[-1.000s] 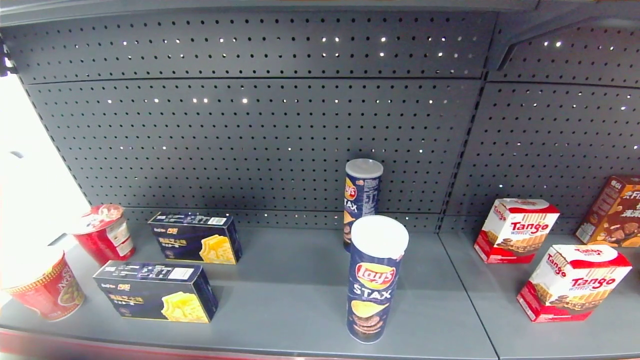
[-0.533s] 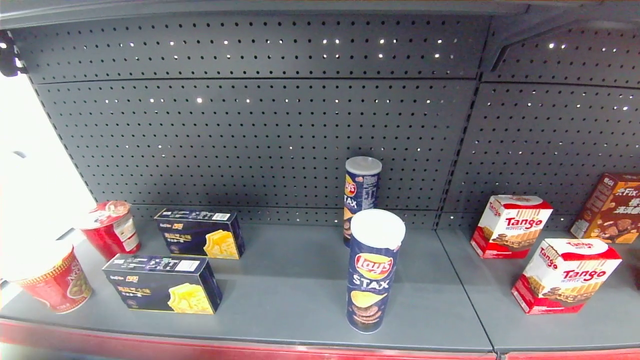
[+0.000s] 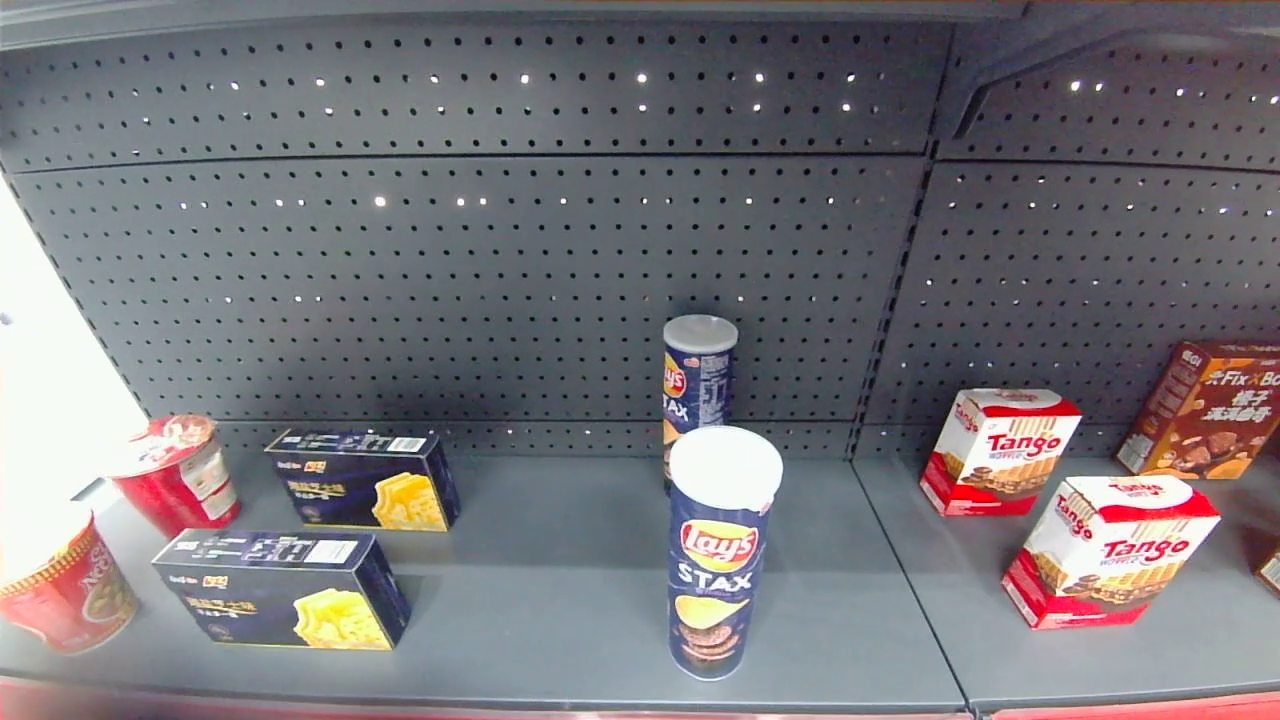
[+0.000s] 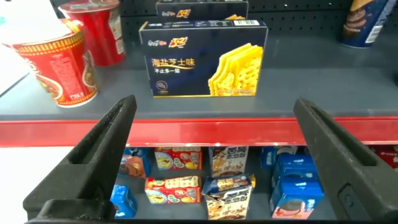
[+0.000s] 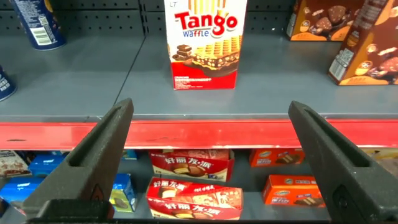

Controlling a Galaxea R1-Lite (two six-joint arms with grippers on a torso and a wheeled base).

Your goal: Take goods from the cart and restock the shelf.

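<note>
The grey shelf (image 3: pixel 560 600) holds goods in rows. Two tall blue chip cans stand one behind the other, the front can (image 3: pixel 722 550) and the rear can (image 3: pixel 697 385). To their left lie two dark blue cracker boxes (image 3: pixel 285 590) (image 3: pixel 365 480). My left gripper (image 4: pixel 214 104) is open and holds nothing, level with the shelf's red front edge (image 4: pixel 205 130), facing a dark blue cracker box (image 4: pixel 204 59). My right gripper (image 5: pixel 210 107) is open too, nothing in it, facing a red and white wafer box (image 5: pixel 205 43).
Two red noodle cups (image 3: pixel 60 590) (image 3: pixel 175 475) stand at the far left. Two wafer boxes (image 3: pixel 1000 450) (image 3: pixel 1105 565) and a brown box (image 3: pixel 1205 410) sit on the right. Bare shelf lies between the cans and the boxes. A lower shelf holds packed boxes (image 4: pixel 186 186) (image 5: pixel 193 199).
The whole head view has shifted a little, so the camera moved. The goods on the shelf stand as before.
</note>
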